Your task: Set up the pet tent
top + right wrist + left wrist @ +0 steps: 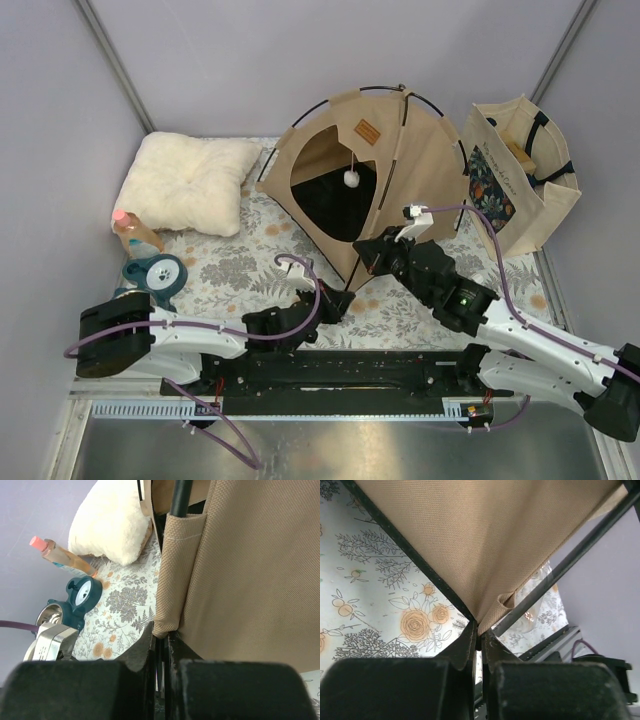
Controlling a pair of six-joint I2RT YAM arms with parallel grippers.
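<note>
The tan pet tent (370, 165) stands upright at the back middle of the floral mat, with black poles, a brown label, a dark arched doorway and a white pom-pom (351, 179). My left gripper (340, 300) is shut on the tent's front bottom corner; in the left wrist view (479, 632) the canvas point sits between the jaws. My right gripper (368, 252) is shut on a pole sleeve end at the tent's lower front edge; the right wrist view (163, 634) shows the tan sleeve (172, 575) pinched between the jaws.
A white fluffy cushion (190, 182) lies at the back left. A bottle with a pink cap (135, 230) and a teal double pet bowl sit at the left. A beige floral tote bag (517, 175) stands at the right. Grey walls close in the table.
</note>
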